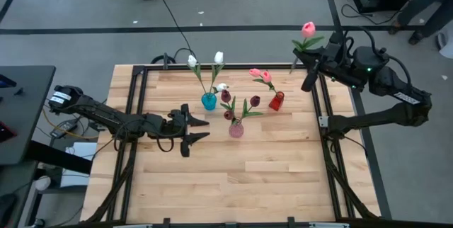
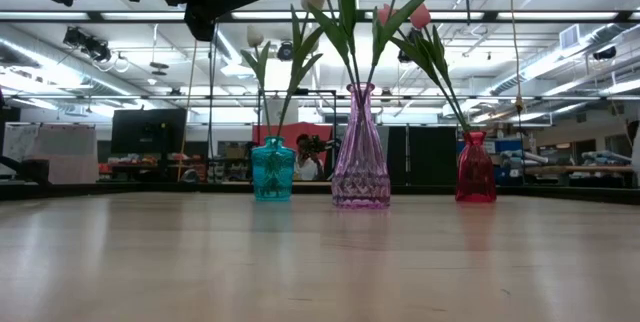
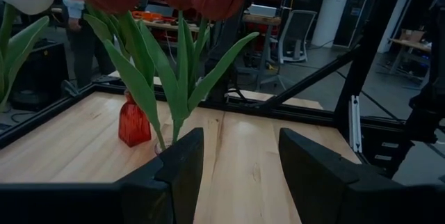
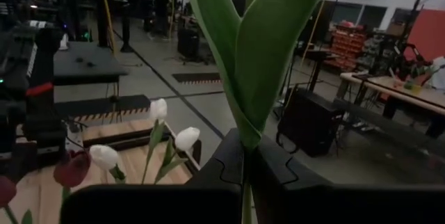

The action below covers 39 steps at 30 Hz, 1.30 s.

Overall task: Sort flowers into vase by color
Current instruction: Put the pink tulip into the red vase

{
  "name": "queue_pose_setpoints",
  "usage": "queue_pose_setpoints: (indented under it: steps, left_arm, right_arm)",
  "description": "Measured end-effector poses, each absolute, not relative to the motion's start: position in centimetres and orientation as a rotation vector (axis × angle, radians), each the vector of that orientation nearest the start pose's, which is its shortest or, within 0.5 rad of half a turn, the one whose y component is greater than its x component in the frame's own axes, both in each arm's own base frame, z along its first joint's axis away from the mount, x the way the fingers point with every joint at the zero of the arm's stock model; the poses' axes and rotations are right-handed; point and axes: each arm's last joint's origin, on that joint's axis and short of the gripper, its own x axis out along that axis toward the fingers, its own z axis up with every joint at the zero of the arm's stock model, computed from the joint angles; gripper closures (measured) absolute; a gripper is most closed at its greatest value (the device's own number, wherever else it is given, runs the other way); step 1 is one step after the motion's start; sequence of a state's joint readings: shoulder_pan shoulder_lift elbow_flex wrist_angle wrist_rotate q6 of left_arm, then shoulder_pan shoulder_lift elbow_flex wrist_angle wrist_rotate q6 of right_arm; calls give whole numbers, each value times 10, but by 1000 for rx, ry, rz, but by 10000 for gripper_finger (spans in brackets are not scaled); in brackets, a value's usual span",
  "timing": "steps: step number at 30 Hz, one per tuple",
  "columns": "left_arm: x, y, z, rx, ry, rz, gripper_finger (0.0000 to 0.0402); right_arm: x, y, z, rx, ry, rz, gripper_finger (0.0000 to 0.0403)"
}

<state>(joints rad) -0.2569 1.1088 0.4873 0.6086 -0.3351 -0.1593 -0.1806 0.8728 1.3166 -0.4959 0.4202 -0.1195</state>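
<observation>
Both arms sit closest under the high camera: the left gripper (image 1: 199,129) hangs over the table with its fingers apart and empty, just left of the pink vase (image 1: 236,130), while the right gripper (image 1: 306,59) is clamped on a pink tulip (image 1: 308,28) out past the table's far right corner. White tulips stand in the teal vase (image 1: 209,101), maroon tulips (image 1: 241,105) in the pink vase, and pink tulips (image 1: 260,75) in the red vase (image 1: 276,101).

At table level, teal, pink and red vases stand in a row.

From the left wrist, the open fingers (image 3: 182,168) frame bare wood beside the maroon heads.

From the right wrist, the fingers (image 4: 229,161) pinch the stem (image 4: 247,140) below its leaves.

Done well, I judge, the stem should be carried upright over the red vase, lowered straight between the stems there, and released only once seated.
</observation>
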Motion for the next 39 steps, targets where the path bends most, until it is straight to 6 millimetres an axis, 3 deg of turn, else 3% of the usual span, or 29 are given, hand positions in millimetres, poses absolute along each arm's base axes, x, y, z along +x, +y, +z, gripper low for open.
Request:
queue_pose_setpoints:
  steps: [7, 19, 39]
  left_arm:
    - [226, -50, 245, -159, 8, 62, 208]
    - [226, -50, 245, -165, 9, 61, 208]
    - [226, -50, 245, -165, 9, 61, 208]
  right_arm:
    - [122, -35, 439, -105, 42, -605, 387]
    - [107, -32, 381, -87, -32, -608, 387]
    - [124, -35, 290, -5, 41, -608, 387]
